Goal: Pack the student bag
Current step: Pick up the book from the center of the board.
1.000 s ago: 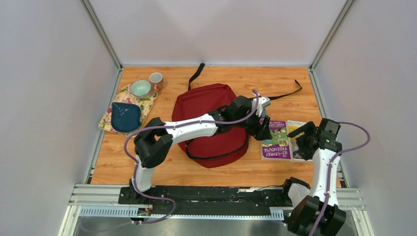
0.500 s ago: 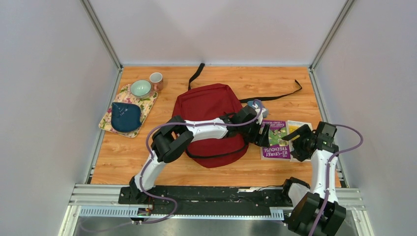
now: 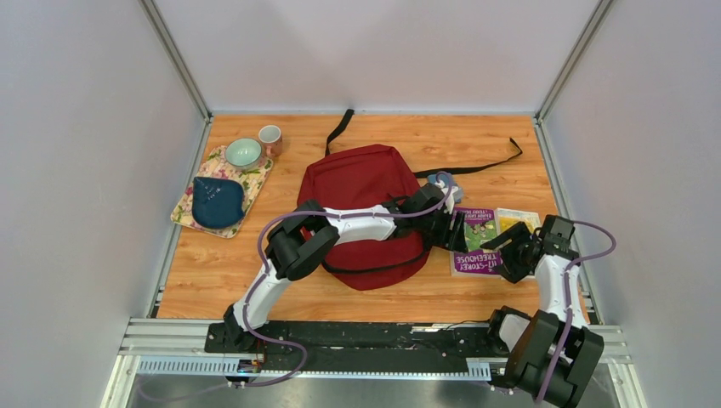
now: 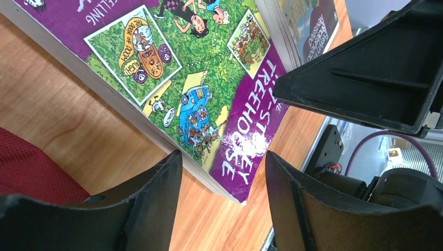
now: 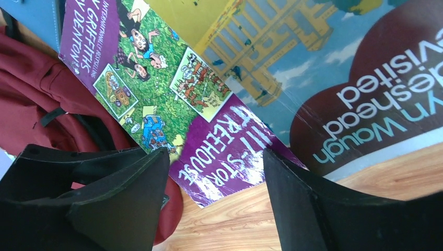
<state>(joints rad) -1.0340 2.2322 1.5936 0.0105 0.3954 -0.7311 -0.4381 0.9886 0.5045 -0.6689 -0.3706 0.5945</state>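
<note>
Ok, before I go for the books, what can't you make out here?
The bag: top view, the left arm lies across it, hiding whether it is open.
The small blue thing by the bag: top view, too small and partly behind that arm.
The second book: cut off by the right wrist view's edges; the right gripper covers its near end in the top view.

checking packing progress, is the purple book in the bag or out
Out: the purple book lies flat on the table beside the red bag.
</note>
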